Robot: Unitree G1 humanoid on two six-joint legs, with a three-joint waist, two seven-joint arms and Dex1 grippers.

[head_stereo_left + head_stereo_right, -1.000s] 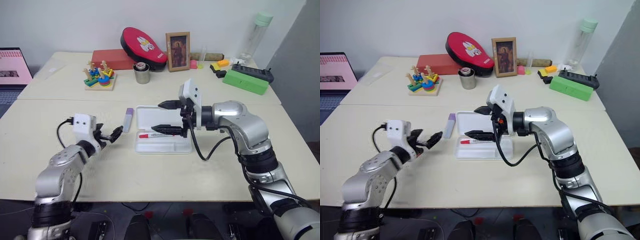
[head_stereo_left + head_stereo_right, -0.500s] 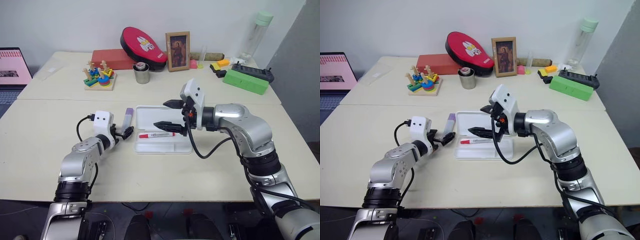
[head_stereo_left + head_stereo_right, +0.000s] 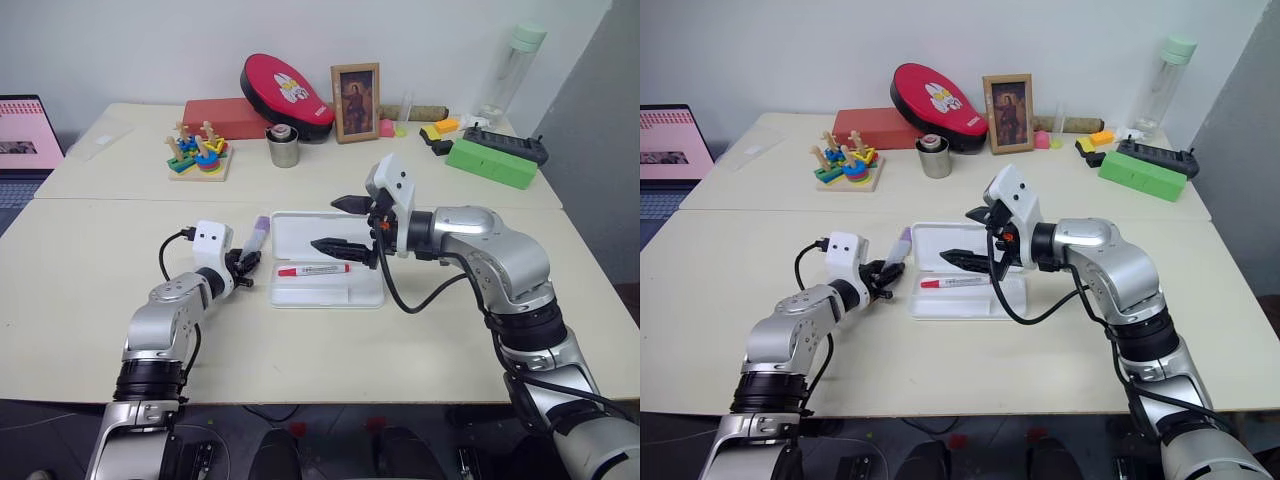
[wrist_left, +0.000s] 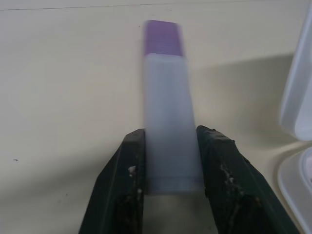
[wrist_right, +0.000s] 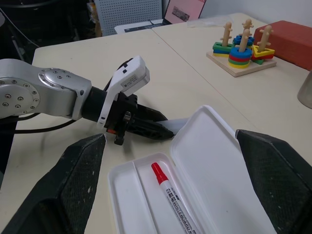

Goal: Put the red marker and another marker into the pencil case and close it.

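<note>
The white pencil case (image 3: 330, 292) lies open at the table's middle, lid flat behind the tray. The red marker (image 3: 312, 269) rests inside the tray, also visible as the red marker (image 5: 170, 197) in the right wrist view. Just left of the case lies another marker, the pale lavender highlighter (image 3: 255, 235) with a purple cap. My left gripper (image 3: 245, 262) is shut on its near end; in the left wrist view both fingers (image 4: 131, 195) press the highlighter (image 4: 168, 131). My right gripper (image 3: 342, 223) hangs open above the case's lid, holding nothing.
Along the back stand a red oval case (image 3: 285, 95), a red box (image 3: 225, 117), a stacking toy (image 3: 198, 152), a metal cup (image 3: 284, 147), a picture frame (image 3: 356, 102), a green block (image 3: 490, 162) and a bottle (image 3: 510, 75). A laptop (image 3: 28, 135) sits far left.
My left gripper reached forward to the highlighter and shut on its near end. The right gripper stayed open above the case.
</note>
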